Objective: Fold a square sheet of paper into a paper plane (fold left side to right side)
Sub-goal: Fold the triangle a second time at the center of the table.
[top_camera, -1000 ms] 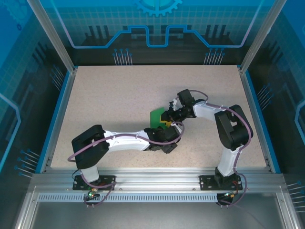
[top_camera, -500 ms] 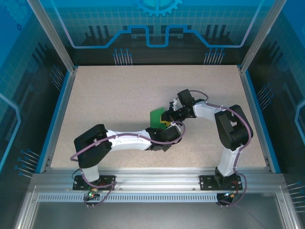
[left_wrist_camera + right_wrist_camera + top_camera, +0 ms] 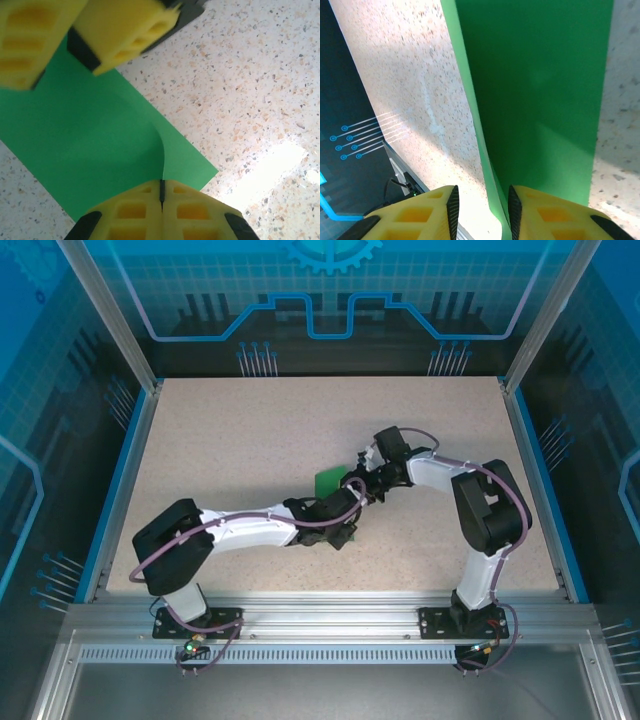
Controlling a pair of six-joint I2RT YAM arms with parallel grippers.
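The square sheet of paper [image 3: 326, 482], bright green, lies folded over near the middle of the table. In the left wrist view the paper [image 3: 90, 140] has one raised, curled edge that runs into the seam of my left gripper [image 3: 161, 187], which is shut on that edge. My left gripper [image 3: 346, 501] reaches the sheet from its near side. My right gripper [image 3: 359, 483] is at the sheet's right edge. Its jaws [image 3: 481, 205] stand apart, with the paper's [image 3: 540, 90] lifted edge between them, close to the right finger. Its yellow fingers [image 3: 125, 25] hang over the sheet.
The speckled table [image 3: 250, 430] is bounded by blue rails left and right and a metal frame at the front [image 3: 320, 615]. Both forearms cross the centre, close together. Open tabletop lies behind and to the left of the paper.
My left gripper has shut on the paper's edge; it was open a second ago. The left arm's elbow swung left and its wrist moved closer to the sheet. The right arm barely moved.
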